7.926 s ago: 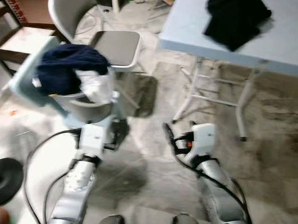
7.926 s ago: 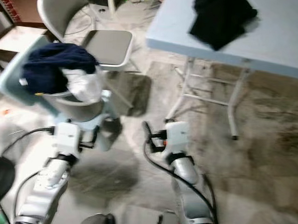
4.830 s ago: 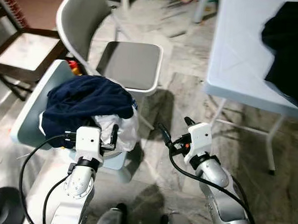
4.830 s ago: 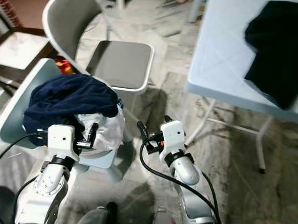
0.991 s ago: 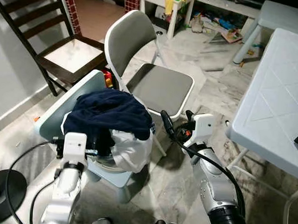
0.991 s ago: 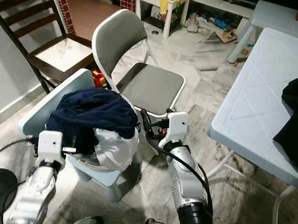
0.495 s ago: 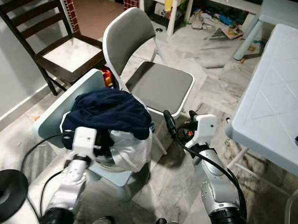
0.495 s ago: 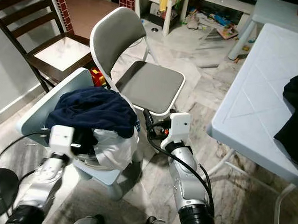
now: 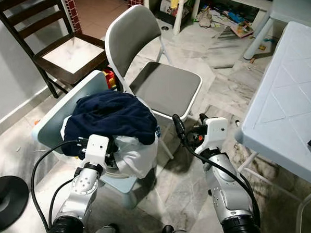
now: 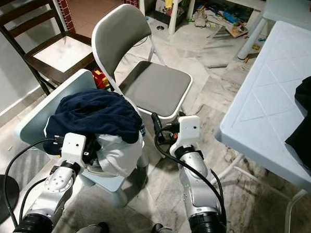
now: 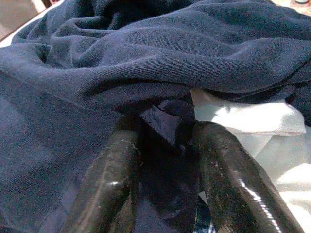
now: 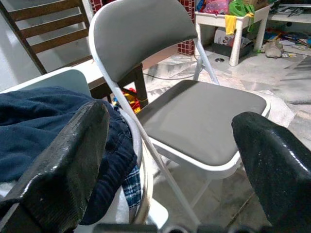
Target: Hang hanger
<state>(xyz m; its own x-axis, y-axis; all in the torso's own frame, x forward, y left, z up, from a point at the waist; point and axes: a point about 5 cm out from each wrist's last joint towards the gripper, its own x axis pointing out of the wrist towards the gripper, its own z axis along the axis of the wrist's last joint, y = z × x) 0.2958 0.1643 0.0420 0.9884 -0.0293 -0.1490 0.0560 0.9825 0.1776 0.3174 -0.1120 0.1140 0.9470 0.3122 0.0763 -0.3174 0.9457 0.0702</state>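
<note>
Marbled grey floor tiles (image 9: 220, 78) spread under everything we look down on, with a pale blue plastic table (image 9: 286, 102) at our right and a dark wooden chair (image 9: 50, 43) by the wall at our left. Between them stands a grey padded folding chair with a white frame (image 9: 162, 85), and just in front of it a light blue plastic chair holding a round whitish-grey basket (image 9: 56, 119) heaped with clothes: a dark navy knit garment (image 9: 114, 111) on top, a white cloth (image 9: 138, 154) spilling over the near rim. No hanger is visible to us; we judge that it lies buried in the heap, if it is here at all, and we cannot tell where. Our left gripper (image 11: 160, 141) is pushed in against the navy garment, its two black fingers (image 11: 112, 170) parted with a dark fold of fabric lying between them, not pinched as far as we can see. Our right gripper (image 12: 170, 160) hovers near the folding chair's seat, fingers spread wide and holding nothing. We expect the clothes to be soft, limp and apt to drag along, while a hanger would be light, stiff and likely snagged in fabric. We would take it by the hook or the neck just below, and lift slowly so the cloth slides off.
</note>
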